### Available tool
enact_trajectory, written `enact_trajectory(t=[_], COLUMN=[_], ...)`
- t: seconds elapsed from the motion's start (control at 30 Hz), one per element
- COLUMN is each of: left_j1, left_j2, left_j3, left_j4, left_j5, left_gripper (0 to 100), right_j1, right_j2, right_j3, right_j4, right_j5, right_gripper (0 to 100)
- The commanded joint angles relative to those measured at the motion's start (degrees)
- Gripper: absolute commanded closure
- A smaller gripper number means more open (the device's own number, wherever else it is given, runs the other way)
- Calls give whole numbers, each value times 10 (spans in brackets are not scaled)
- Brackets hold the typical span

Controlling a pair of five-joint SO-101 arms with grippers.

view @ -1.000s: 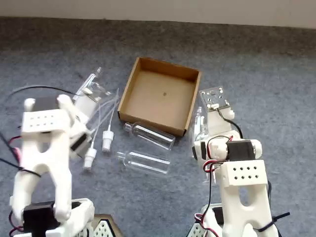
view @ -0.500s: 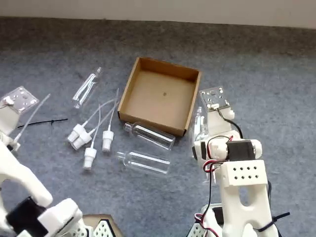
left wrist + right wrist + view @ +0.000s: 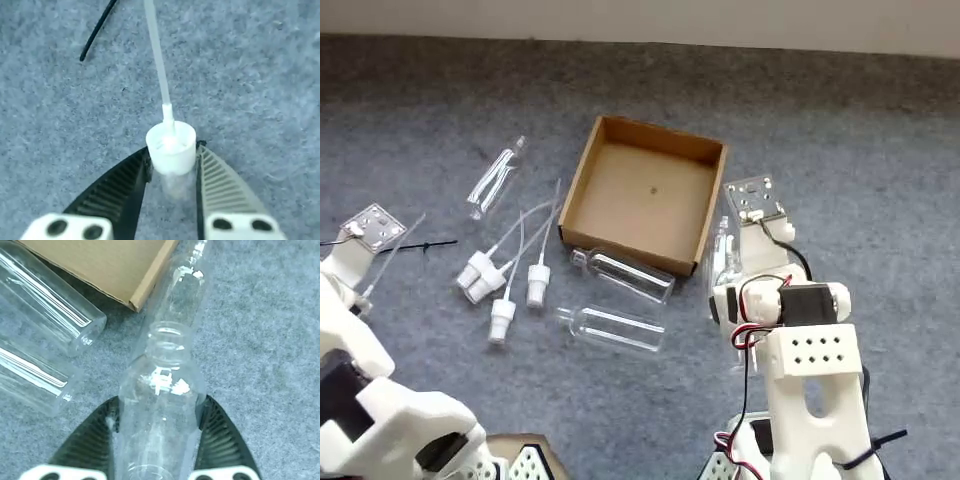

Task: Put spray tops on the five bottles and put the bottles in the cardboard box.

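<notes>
High view: the left arm point(image 3: 355, 340) has swung away from the four loose tops point(image 3: 502, 318) to the tabletop's point(image 3: 840, 150) left edge, taking one along. The right arm point(image 3: 805, 360) has stayed right of the empty box point(image 3: 640, 195).

Left wrist view: the left pincer point(image 3: 172, 155) is opening around a top point(image 3: 171, 145).

Right wrist view: the right pincer point(image 3: 159, 412) is closed around an uncapped bottle point(image 3: 161, 385), near the box corner. Capping looks next.

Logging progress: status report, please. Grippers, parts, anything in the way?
Left gripper opening around spray top. Right gripper shut on bottle, uncapped. Cardboard box holds no bottles. Loose bottle lies beside the held one.
</notes>
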Motion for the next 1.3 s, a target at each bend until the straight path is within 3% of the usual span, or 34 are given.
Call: enact_trajectory(t=[0.0, 0.17, 0.23, 0.37, 0.53, 0.6, 0.8, 0.9, 1.03, 1.27], left_j1=[-6, -16, -25, -40, -28, -6, 20, 14, 11, 13], left_j2=[4, 3, 3, 3, 8, 9, 10, 10, 10, 10], left_j3=[-7, -18, -35, -105, -207, -219, -167, -145, -123, -86], left_j4=[-25, -23, -22, 29, 236, 279, 226, 188, 143, 117], left_j5=[-100, -98, -61, 108, 370, 467, 870, 1023, 1124, 1193], left_gripper=[827, 822, 825, 825, 822, 822, 788, 736, 718, 718], right_j1=[-4, -4, -4, -4, -4, -4, -4, -4, -4, -4], right_j2=[-12, -12, -12, -12, -12, -12, -12, -12, -12, -12], right_j3=[-3, -3, -3, -3, -3, -3, -3, -3, -3, -3], right_j4=[5, 5, 5, 4, 4, 4, 4, 4, 4, 4], right_j5=[-2, -2, -2, -2, -2, -2, -2, -2, -2, -2], right_gripper=[976, 976, 976, 976, 976, 976, 976, 976, 976, 976])
